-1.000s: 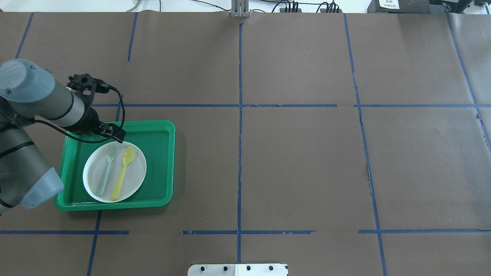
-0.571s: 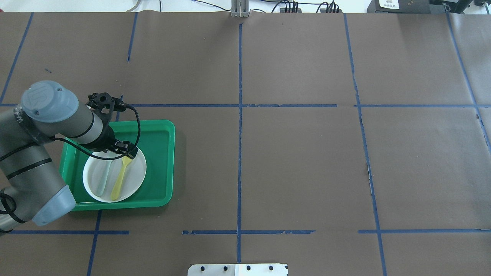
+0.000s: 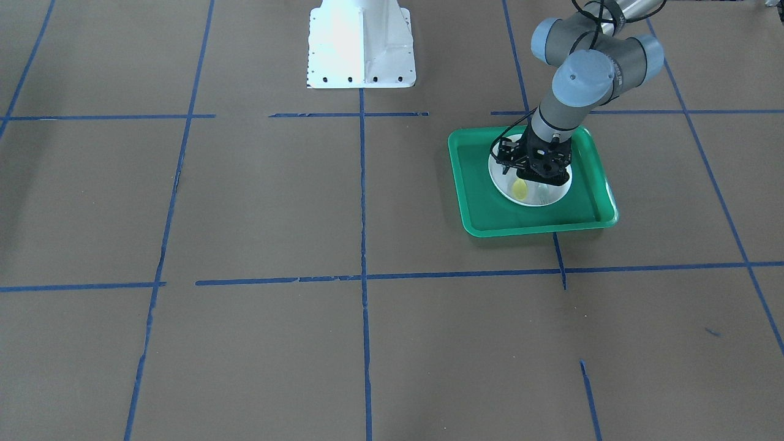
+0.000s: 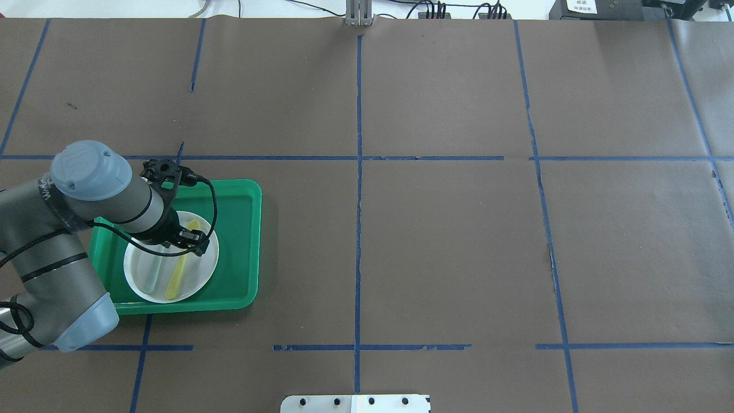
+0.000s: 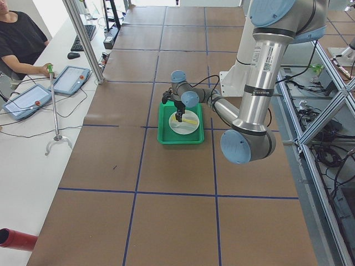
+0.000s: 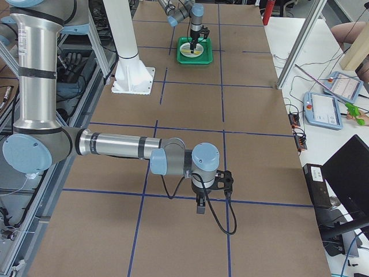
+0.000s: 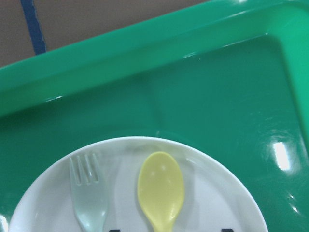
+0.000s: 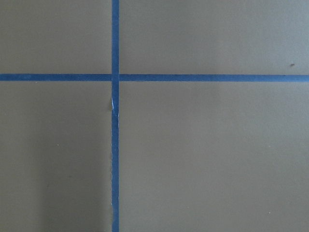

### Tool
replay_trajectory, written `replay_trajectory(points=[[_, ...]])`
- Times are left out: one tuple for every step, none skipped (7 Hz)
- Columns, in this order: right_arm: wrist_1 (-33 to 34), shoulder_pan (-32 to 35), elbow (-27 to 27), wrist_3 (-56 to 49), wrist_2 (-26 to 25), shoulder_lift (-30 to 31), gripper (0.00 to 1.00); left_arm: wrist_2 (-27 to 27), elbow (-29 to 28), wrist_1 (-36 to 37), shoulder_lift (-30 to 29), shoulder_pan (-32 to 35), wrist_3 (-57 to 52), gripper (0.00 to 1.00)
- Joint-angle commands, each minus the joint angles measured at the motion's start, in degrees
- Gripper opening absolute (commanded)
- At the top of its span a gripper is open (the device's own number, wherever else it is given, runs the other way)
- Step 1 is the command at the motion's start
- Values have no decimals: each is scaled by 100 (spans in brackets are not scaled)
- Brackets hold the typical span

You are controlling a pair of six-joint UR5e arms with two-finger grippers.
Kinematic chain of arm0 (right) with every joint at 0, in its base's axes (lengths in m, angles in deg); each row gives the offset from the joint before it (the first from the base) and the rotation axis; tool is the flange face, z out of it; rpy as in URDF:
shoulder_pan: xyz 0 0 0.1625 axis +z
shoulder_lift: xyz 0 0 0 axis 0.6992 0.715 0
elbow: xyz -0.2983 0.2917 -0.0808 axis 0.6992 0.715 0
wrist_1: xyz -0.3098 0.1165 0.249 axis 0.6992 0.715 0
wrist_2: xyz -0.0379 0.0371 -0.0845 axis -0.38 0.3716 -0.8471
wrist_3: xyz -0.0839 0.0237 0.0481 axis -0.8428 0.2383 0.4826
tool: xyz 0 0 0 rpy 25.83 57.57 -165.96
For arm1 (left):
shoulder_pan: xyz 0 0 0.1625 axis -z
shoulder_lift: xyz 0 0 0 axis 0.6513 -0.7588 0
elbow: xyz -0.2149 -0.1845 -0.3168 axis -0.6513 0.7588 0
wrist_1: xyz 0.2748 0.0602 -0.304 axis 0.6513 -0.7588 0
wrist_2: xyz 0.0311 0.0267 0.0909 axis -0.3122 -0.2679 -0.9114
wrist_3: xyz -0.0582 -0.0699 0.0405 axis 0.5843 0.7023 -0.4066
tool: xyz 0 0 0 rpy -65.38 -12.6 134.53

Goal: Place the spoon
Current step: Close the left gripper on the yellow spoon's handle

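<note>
The pale-yellow spoon [image 4: 178, 277] lies on a white plate [image 4: 204, 268] in a green tray [image 4: 241, 229], handle toward me, with a grey-translucent fork [image 4: 152, 275] on its left. In the left wrist view the spoon's bowl [image 7: 161, 188] and the fork's tines [image 7: 88, 198] lie side by side. My left gripper [image 4: 192, 241] hangs low over the spoon's neck, open, with a dark fingertip on each side of the handle and nothing held. My right gripper [image 6: 199, 209] hangs over bare table far from the tray. I cannot tell whether it is open or shut.
The tray's raised rim [image 3: 490, 208] surrounds the plate on the brown paper table marked with blue tape lines. The white robot base [image 3: 361, 46] stands mid-table at my side. An operator [image 5: 19, 44] sits beyond the far edge.
My left arm has swung from the tray's far left corner inward over the plate and now covers the spoon's neck. The spoon and fork have not moved.
</note>
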Motion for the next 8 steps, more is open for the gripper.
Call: replay_trajectory(points=[[0,0,0,0,-1,0,100,11,-24,-1,9,-48,7,68],[0,0,0,0,-1,0,100,11,-85,-1,1,-57,7,65],[0,0,0,0,-1,0,100,37,-86,-1,9,-66,7,63],[0,0,0,0,8,0,100,220,-112,-9,9,-66,-2,55],[0,0,0,0,-1,0,100,248,-103,-1,9,-66,-2,32],[0,0,0,0,8,0,100,248,-112,8,9,-66,-2,6],[0,0,0,0,8,0,100,248,-112,25,18,-66,-2,0],[0,0,0,0,-1,0,100,248,-103,34,18,-57,-2,0]])
